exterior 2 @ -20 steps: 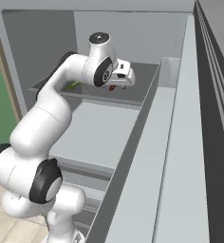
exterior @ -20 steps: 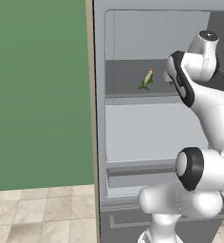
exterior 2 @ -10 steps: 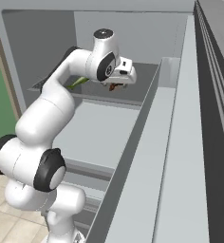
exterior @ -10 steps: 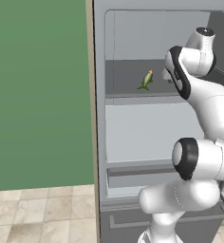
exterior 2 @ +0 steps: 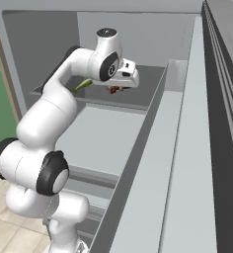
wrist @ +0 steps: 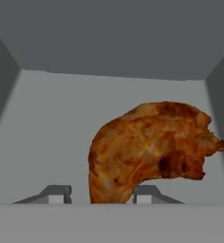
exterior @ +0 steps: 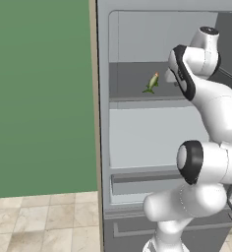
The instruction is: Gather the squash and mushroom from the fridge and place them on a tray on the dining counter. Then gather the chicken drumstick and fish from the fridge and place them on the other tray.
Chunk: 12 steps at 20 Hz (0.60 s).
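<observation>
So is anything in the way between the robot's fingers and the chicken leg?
No. The chicken drumstick lies right between the gripper's two fingertips on the fridge shelf, with nothing else in between.

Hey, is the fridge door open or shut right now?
Open. The fridge shows its grey inside and shelves, the fish lies on an upper shelf, and the chicken drumstick sits inside, between the gripper tips.
</observation>
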{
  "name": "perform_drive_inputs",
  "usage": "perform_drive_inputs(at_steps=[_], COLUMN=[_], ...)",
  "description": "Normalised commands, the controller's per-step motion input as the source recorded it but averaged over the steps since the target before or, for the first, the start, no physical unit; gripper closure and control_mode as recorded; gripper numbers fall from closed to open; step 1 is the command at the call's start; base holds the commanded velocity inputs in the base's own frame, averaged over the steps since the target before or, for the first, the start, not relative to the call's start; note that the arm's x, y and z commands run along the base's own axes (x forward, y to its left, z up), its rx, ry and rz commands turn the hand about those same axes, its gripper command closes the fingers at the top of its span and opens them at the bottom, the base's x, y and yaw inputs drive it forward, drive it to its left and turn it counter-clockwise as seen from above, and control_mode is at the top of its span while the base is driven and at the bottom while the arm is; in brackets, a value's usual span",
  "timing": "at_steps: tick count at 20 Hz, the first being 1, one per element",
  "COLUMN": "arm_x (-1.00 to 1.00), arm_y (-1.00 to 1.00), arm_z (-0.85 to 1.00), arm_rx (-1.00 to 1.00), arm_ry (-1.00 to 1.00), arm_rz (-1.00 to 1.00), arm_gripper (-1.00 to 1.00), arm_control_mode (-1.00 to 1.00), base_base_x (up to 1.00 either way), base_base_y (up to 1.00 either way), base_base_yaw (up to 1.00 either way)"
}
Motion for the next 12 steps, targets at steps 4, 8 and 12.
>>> perform_drive_inputs(at_steps=[4,8,12], arm_x=[0.0,-0.29,-0.6], arm_y=[0.0,0.0,0.0], arm_z=[-0.6,-0.27,-0.18], arm_rx=[0.0,0.0,0.0], arm_ry=[0.01,0.0,-0.08], arm_rz=[0.06,0.03,0.0], arm_gripper=[1.0,1.0,1.0], arm_control_mode=[-1.0,-1.0,-1.0], base_base_x=[0.0,0.0,0.0], base_base_y=[0.0,0.0,0.0], base_base_yaw=[0.0,0.0,0.0])
